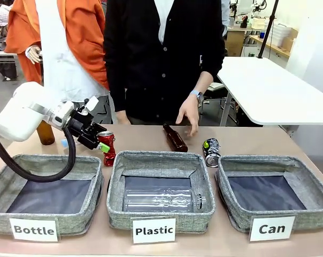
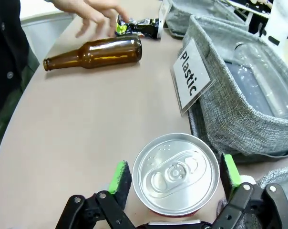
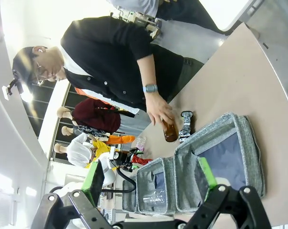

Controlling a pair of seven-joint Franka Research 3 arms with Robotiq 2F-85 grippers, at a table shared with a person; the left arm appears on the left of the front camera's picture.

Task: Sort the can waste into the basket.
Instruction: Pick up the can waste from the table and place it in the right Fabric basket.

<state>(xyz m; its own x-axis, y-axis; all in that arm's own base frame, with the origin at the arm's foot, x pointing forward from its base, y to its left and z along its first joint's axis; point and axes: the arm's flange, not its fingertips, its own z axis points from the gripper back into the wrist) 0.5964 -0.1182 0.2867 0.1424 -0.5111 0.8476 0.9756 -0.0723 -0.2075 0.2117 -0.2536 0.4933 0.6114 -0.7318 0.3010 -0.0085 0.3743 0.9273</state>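
The shiny red can [image 1: 108, 149] stands upright near the far corners of the "Bottle" and "Plastic" baskets. My left gripper [image 1: 104, 144] is closing on it; in the left wrist view the green pads [image 2: 119, 177] are on both sides of the can's silver lid [image 2: 176, 174]. The dark can [image 1: 211, 151] lies on the table just behind the "Can" basket [image 1: 258, 159], which holds nothing. My right gripper [image 3: 151, 177] hangs open in the air with nothing between its fingers, looking down at the Can basket [image 3: 251, 143] and the dark can [image 3: 186, 126].
A brown bottle [image 1: 175, 137] lies behind the "Plastic" basket [image 1: 157, 158], under the person's hand [image 1: 189, 115]. Another brown bottle [image 1: 45, 134] stands at the far left. A clear plastic bottle [image 1: 161, 199] lies in the Plastic basket. The "Bottle" basket [image 1: 49, 160] holds nothing.
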